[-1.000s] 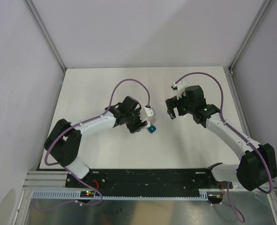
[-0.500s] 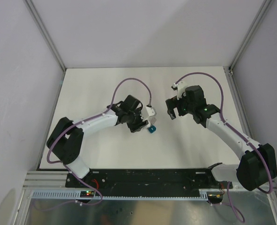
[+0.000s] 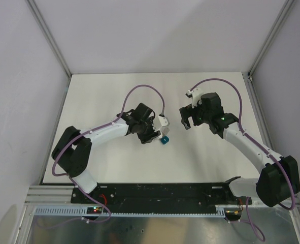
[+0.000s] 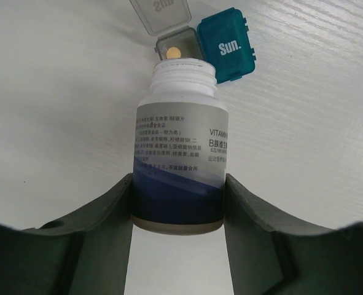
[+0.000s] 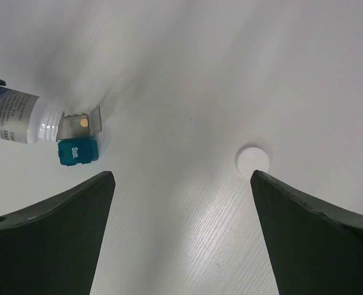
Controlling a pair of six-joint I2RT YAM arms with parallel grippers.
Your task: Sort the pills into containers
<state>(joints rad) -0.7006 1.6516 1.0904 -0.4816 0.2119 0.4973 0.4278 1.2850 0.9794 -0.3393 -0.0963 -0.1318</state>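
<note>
1. Your left gripper [image 4: 178, 182] clamps the bottle [image 4: 178, 132], whose open mouth is at the grey compartment [image 4: 187, 43].
2. One pill [image 4: 174, 53] lies inside it; the joined teal compartment [image 4: 226, 44] is closed.
3. Your right gripper [image 5: 182, 176] hangs spread wide above the table [image 5: 199, 74], near the white cap [image 5: 252, 161].

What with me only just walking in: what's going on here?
The left gripper holds an uncapped pill bottle, its mouth at the open grey compartment, where one pill lies. The teal compartment beside it is shut. The right gripper is open and holds nothing; a white cap lies on the table below it.
</note>
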